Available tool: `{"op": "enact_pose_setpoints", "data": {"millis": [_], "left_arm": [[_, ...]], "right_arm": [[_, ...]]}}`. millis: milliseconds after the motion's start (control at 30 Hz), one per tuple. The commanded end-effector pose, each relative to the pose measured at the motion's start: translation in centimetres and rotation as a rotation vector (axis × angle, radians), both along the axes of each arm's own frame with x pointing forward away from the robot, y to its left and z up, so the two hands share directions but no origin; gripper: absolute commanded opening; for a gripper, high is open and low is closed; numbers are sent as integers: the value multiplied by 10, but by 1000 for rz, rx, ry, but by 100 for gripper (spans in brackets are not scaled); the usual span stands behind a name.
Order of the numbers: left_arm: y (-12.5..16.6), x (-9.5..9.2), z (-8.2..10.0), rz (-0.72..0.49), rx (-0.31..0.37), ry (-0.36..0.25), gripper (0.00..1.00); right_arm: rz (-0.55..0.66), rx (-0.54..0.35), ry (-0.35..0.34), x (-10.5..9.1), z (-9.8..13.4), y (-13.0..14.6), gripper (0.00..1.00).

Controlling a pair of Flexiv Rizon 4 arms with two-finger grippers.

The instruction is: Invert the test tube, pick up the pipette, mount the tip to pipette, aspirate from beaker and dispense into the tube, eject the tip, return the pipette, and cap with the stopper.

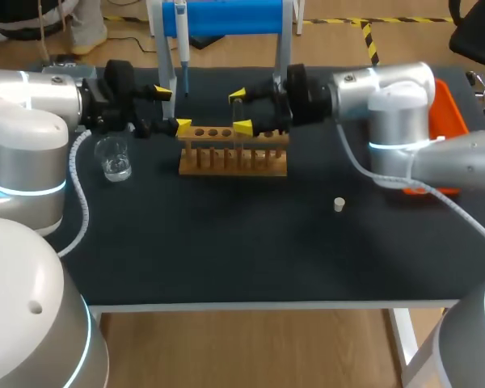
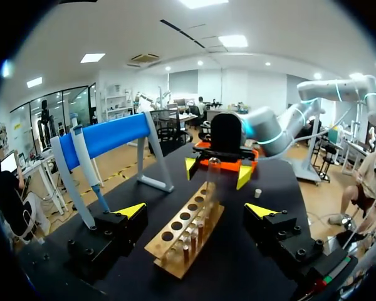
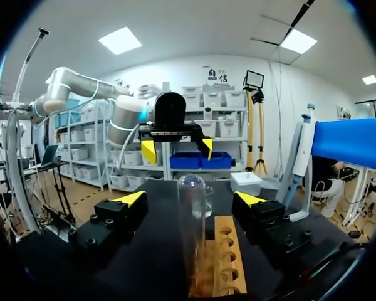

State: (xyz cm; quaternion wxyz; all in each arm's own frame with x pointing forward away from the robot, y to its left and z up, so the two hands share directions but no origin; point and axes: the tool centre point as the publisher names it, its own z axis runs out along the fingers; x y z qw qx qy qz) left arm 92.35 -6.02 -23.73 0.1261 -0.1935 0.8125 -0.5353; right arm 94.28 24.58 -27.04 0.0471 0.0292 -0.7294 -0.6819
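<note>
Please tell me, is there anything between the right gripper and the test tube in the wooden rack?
Nothing visible does. The test tube stands upright in the wooden rack, between the open fingers of the right gripper, with a gap on each side. The left gripper is beyond it, at the rack's far end.

Left gripper (image 1: 173, 109), right gripper (image 1: 240, 111) — both open

A laboratory: wooden test-tube rack (image 1: 226, 166), pipette (image 1: 182, 40) on blue stand (image 1: 234, 18), glass beaker (image 1: 113, 158).
</note>
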Motion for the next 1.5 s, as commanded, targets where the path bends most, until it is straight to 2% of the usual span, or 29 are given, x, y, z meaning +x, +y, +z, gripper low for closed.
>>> {"op": "enact_pose_setpoints", "data": {"millis": [33,300,467,633,733,833,933,967,1000,1500], "left_arm": [[0,0,1,-1,2,3,100],[0,0,1,-1,2,3,100],[0,0,1,-1,2,3,100],[0,0,1,-1,2,3,100],[0,0,1,-1,2,3,100],[0,0,1,-1,2,3,100],[0,0,1,-1,2,3,100],[0,0,1,-1,2,3,100],[0,0,1,-1,2,3,100],[0,0,1,-1,2,3,100]], "right_arm": [[-11,7,0,-2,-1,1,84],[-34,19,3,-3,-4,3,74],[-51,31,9,-3,-6,3,58],[-67,42,12,-3,-6,3,61],[-72,47,13,-2,-6,2,50],[-73,52,14,-2,-6,1,47],[-71,53,14,-3,-6,1,39],[-69,54,13,-3,-6,1,16],[-68,54,12,-3,-6,1,0],[-53,53,7,-4,-2,-4,0]]}}
